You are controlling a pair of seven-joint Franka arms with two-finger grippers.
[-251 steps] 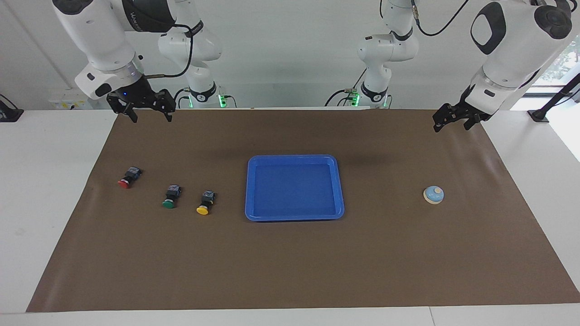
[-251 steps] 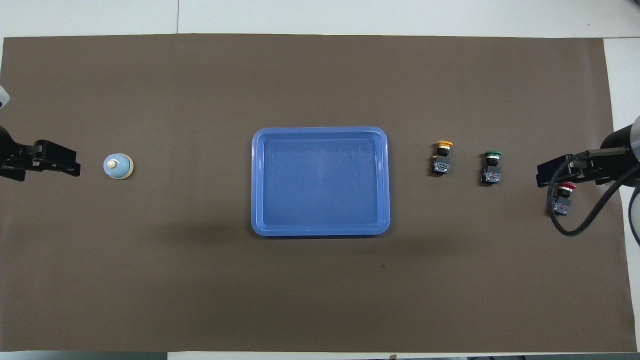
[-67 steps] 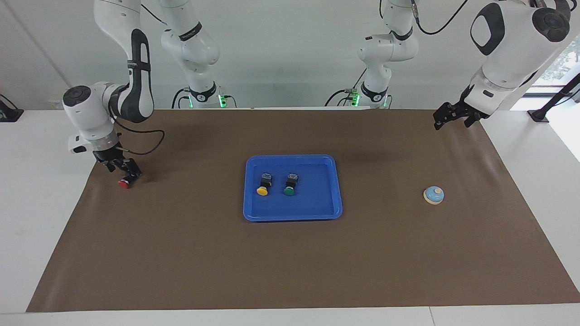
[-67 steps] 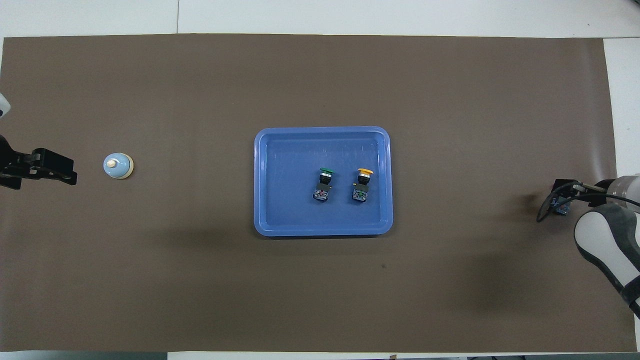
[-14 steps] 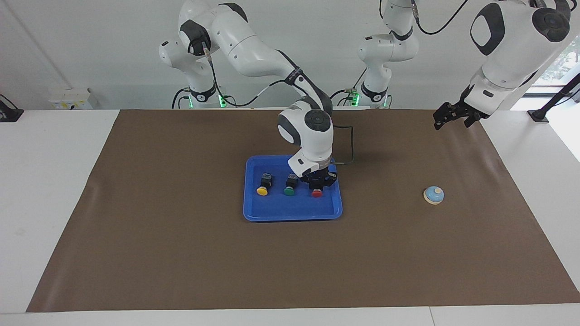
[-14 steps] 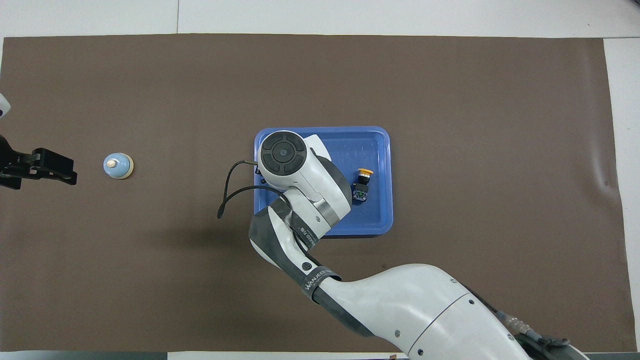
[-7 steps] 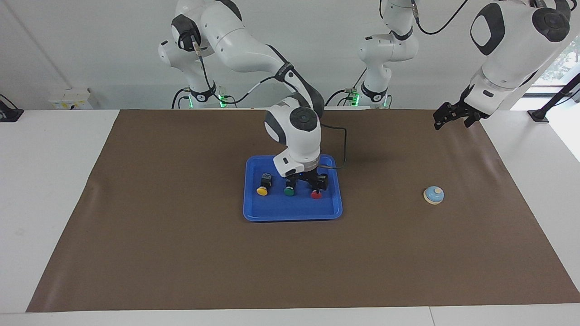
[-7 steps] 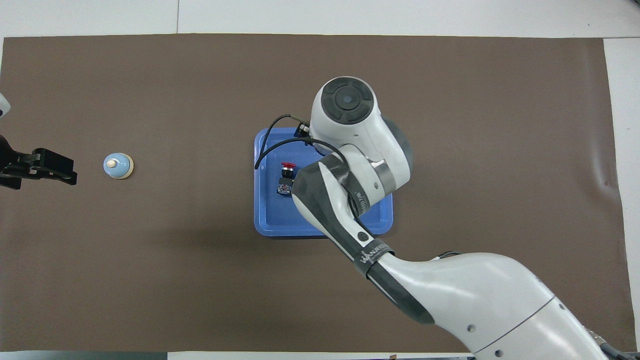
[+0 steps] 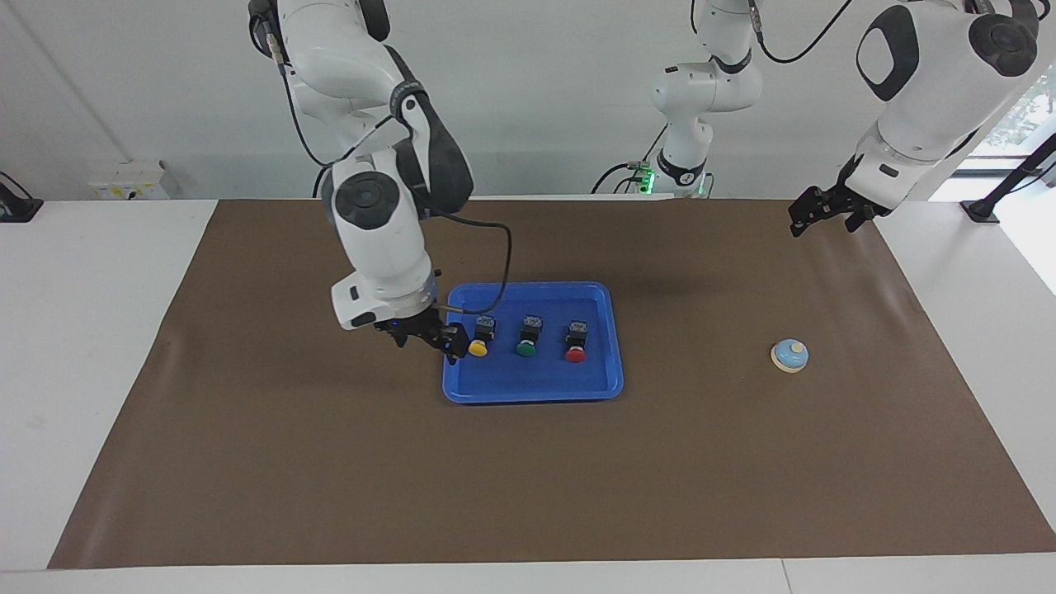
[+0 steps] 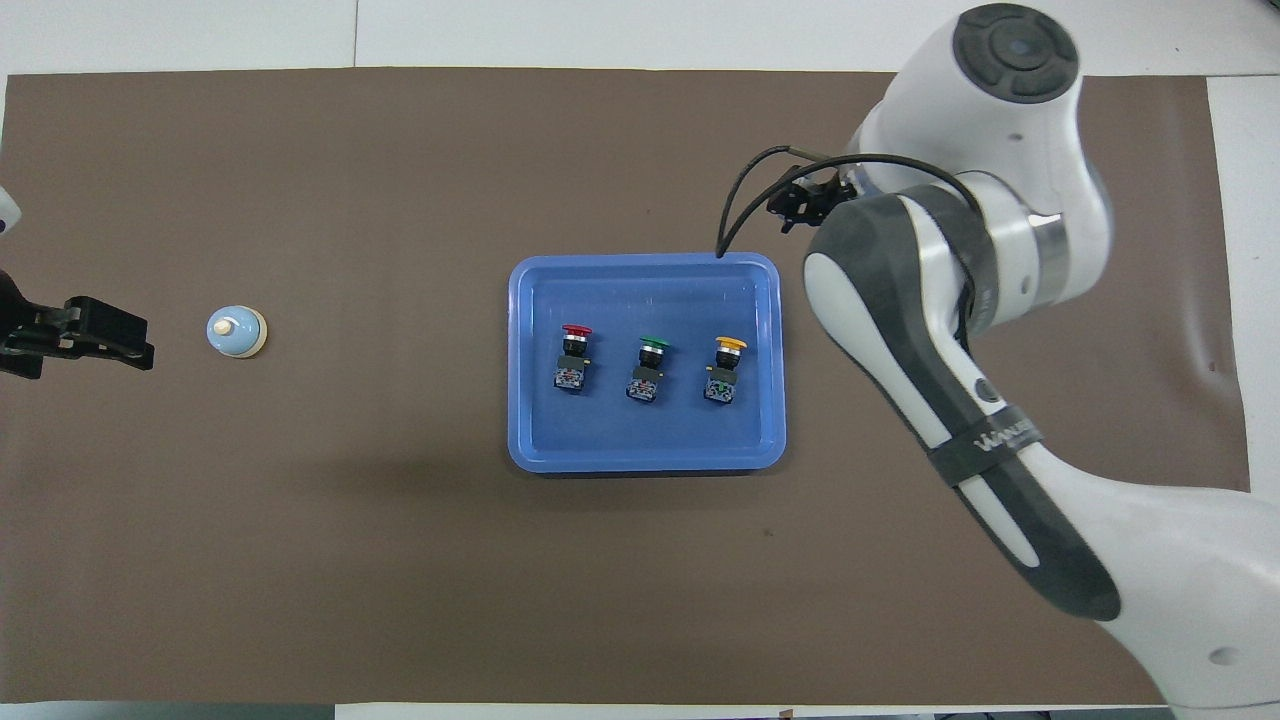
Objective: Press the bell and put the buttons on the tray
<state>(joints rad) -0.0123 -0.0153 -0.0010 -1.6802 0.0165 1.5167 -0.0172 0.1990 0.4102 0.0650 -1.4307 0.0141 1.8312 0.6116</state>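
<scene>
The blue tray lies mid-table and also shows in the overhead view. Three buttons lie in it in a row: yellow, green and red. They also show in the overhead view: red, green, yellow. My right gripper is open and empty, over the tray's rim at the right arm's end, beside the yellow button. The bell stands toward the left arm's end and shows in the overhead view. My left gripper is open and waits in the air, apart from the bell.
A brown mat covers most of the white table. The right arm's forearm hangs over the mat beside the tray in the overhead view.
My right gripper has let go of the red button in the tray and moved off toward the right arm's end. The left arm has not moved.
</scene>
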